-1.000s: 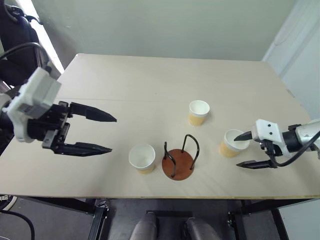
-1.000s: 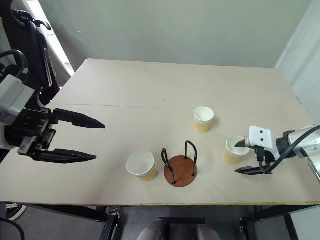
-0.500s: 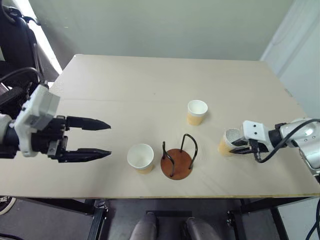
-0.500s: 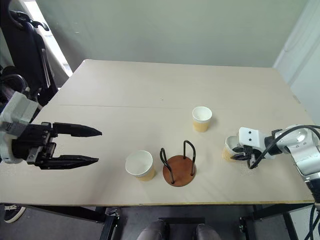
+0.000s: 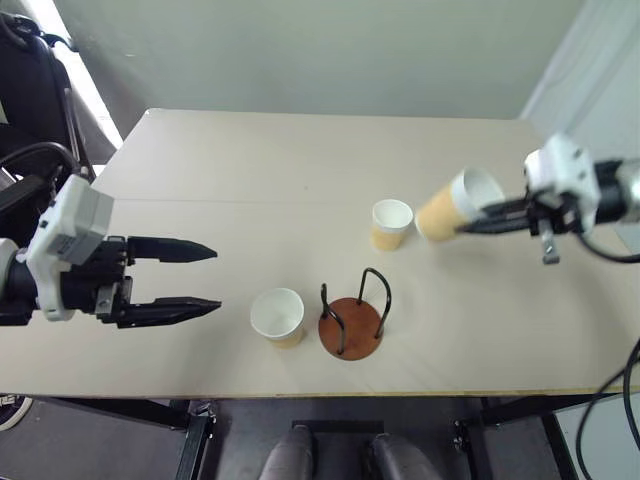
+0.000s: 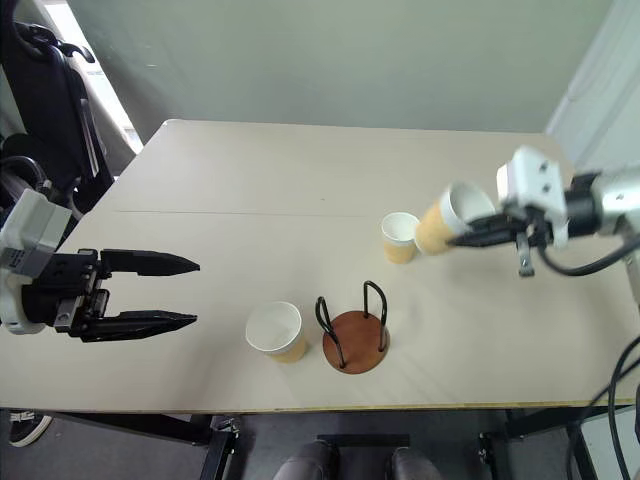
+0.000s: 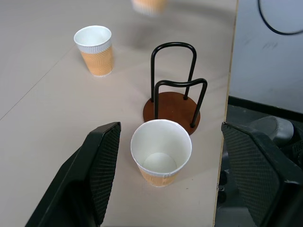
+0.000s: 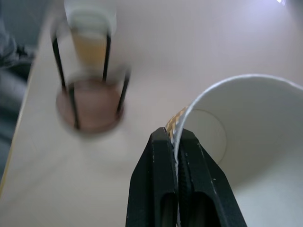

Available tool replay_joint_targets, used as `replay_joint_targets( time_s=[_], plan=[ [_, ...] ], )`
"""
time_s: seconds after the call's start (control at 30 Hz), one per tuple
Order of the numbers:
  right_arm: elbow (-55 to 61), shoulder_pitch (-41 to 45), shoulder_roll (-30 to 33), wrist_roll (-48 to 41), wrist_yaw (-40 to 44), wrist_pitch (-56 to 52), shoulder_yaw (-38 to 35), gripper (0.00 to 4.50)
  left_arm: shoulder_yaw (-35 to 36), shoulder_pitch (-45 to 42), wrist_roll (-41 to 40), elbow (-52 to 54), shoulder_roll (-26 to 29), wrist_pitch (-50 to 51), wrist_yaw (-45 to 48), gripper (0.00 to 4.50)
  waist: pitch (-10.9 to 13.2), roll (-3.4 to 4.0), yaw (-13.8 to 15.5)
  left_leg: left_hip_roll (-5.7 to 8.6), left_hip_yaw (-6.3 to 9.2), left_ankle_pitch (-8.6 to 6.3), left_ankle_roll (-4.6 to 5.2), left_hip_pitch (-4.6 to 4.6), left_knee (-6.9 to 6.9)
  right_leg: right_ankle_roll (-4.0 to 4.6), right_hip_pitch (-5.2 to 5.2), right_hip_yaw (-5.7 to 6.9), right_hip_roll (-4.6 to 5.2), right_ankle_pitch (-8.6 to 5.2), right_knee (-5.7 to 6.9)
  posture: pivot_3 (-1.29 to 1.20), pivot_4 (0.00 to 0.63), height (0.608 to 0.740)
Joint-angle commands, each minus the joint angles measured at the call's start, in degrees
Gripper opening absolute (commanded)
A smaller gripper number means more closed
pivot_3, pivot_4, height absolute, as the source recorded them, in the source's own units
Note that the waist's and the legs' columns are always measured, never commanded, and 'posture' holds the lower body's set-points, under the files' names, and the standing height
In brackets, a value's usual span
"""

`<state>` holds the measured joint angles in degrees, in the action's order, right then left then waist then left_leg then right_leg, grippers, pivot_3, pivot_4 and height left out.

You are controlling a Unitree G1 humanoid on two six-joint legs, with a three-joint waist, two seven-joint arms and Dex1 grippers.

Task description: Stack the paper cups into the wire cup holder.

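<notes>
The lifted cup [image 5: 449, 205] hangs in the air at the right of the head view, tipped on its side with its white mouth toward the right edge. My right gripper [image 5: 478, 222] is clamped on its rim: in the right wrist view one finger [image 8: 156, 189] lies outside the wall and the other inside, pressed together on the paper.

The holder [image 5: 351, 318] stands empty at lower centre of the head view — brown disc, two black wire loops upright. Just left of it, near but apart, a second cup [image 5: 278, 316] stands upright on the table [image 5: 300, 160]. A third cup [image 5: 389, 223] stands upright above and right of the holder, just left of the lifted one in the picture.

My left gripper [image 5: 205, 278] hovers at the left of the frame, level, pointing right toward the second cup, its jaws wide apart and holding nothing. In the left wrist view that cup [image 7: 161, 151] sits between my two spread fingers [image 7: 97, 175], the holder [image 7: 173, 101] right behind it.
</notes>
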<state>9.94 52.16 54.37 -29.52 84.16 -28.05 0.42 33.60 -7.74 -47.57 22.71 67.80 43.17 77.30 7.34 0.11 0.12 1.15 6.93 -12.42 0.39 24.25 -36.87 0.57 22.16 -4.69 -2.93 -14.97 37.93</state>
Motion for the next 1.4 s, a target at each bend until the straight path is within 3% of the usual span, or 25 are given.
replay_joint_targets(
  time_s=[0.03,0.8,0.9,1.0,1.1,1.27,1.4],
  plan=[
    [6.79,0.73,-3.15,-3.52,-0.52,-2.43,3.34,0.03,0.03,-0.66,-0.26,0.80,0.44,-1.49,-0.11,3.65,0.00,-0.01,-0.08,-0.09,0.00,0.03,-0.07,-0.01,0.11,0.04,0.00,0.02,-0.08,-0.03,-0.01,0.00,0.150,0.740],
    [9.76,-3.07,-7.65,0.82,0.10,-1.47,13.01,0.03,2.26,1.81,-1.11,3.17,0.60,-0.39,-0.86,3.65,0.02,-0.02,0.02,-0.28,0.00,0.11,-0.19,-0.03,0.25,0.16,-0.01,0.09,-0.20,-0.02,0.02,0.00,0.150,0.740],
    [10.37,-3.22,-8.06,0.84,-0.50,-2.34,13.52,0.68,2.72,2.22,-1.30,3.63,0.57,-0.15,-0.99,3.65,0.02,-0.02,-0.04,-0.29,0.00,0.11,-0.19,-0.03,0.25,0.16,0.00,0.09,-0.21,-0.02,0.02,0.00,0.150,0.740],
    [10.33,-2.97,-8.62,1.20,-0.98,-2.89,13.98,1.60,2.85,2.28,-1.32,3.52,0.77,-0.08,-0.98,3.65,0.02,-0.02,-0.04,-0.29,0.00,0.11,-0.19,-0.03,0.25,0.16,0.00,0.09,-0.21,-0.02,0.02,0.00,0.150,0.740],
    [9.90,-2.59,-9.08,1.81,-1.49,-2.72,13.97,2.71,2.46,2.02,-1.33,3.26,0.91,-0.23,-1.22,3.65,0.02,-0.02,-0.04,-0.30,0.00,0.12,-0.20,-0.03,0.25,0.17,-0.01,0.09,-0.21,-0.02,0.02,0.00,0.150,0.740],
    [-0.14,1.87,-10.30,7.06,-2.97,1.33,13.23,4.47,1.97,1.85,-1.34,3.07,0.98,-0.51,-1.47,3.65,0.02,-0.02,-0.13,-0.31,0.01,0.13,-0.22,-0.07,0.25,0.26,0.03,0.09,-0.21,0.04,0.05,0.00,0.150,0.740],
    [0.25,1.35,-10.11,6.16,-0.80,1.76,13.34,4.47,1.98,1.99,-1.21,3.03,1.02,-0.56,-1.51,3.65,0.02,-0.02,-0.03,-0.32,0.02,0.14,-0.22,-0.07,0.27,0.31,0.03,0.12,-0.21,0.06,0.05,0.00,0.150,0.740]
  ],
)
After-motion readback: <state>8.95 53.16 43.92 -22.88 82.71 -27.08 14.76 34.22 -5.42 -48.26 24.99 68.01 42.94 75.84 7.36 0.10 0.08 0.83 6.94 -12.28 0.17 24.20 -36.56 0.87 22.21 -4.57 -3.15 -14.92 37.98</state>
